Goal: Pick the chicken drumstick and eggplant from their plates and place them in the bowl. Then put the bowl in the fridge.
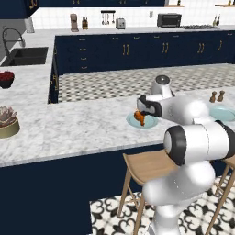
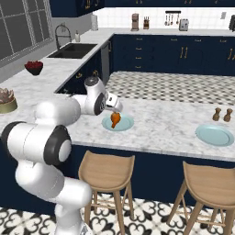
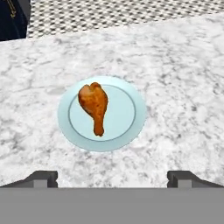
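Claw (image 3: pixel 112 177) spread above chicken drumstick (image 3: pixel 94 106) on plate (image 3: pixel 127 127).

The chicken drumstick (image 3: pixel 94 106) lies flat on a pale light-blue plate (image 3: pixel 127 131), a little left of the plate's middle and just above the centre of the hand view. It is orange-brown and glossy, its rounded meaty end toward the top of that frame, its thin bone end pointing down. It is much smaller than the plate, which rests on the marble counter. In the right base view a second plate (image 2: pixel 215 135) of the same colour sits bare at the right, well apart from the first.
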### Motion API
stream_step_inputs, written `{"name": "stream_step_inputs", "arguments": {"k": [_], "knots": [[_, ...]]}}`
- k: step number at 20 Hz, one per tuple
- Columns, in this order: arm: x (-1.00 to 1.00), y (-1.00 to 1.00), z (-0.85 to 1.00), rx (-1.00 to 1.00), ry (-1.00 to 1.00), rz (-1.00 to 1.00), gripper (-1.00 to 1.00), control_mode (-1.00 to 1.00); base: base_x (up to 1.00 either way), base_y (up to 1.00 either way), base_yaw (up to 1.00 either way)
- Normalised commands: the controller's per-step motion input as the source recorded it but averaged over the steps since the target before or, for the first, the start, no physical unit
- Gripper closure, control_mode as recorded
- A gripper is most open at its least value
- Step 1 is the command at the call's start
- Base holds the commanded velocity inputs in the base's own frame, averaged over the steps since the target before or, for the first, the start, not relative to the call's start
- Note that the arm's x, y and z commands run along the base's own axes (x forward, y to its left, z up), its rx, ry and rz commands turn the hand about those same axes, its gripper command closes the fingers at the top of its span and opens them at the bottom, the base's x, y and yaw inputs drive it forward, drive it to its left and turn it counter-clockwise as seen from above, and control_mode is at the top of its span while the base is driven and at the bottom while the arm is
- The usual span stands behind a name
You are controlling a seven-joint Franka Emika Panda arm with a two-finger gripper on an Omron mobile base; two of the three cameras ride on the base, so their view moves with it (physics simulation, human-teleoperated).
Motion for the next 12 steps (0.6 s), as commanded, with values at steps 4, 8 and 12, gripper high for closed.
{"name": "stream_step_inputs", "arguments": {"k": [4, 8, 12], "knots": [[0.51, 0.02, -0.34, 0.0, 0.3, 0.01, -1.0, -1.0, 0.0, 0.0, 0.0], [0.26, 0.08, -0.77, 0.0, 0.17, 0.05, -1.0, -1.0, 0.0, 0.0, 0.0], [0.38, 0.17, -0.74, 0.06, 0.06, 0.02, -1.0, -1.0, 0.0, 0.0, 0.0]]}}
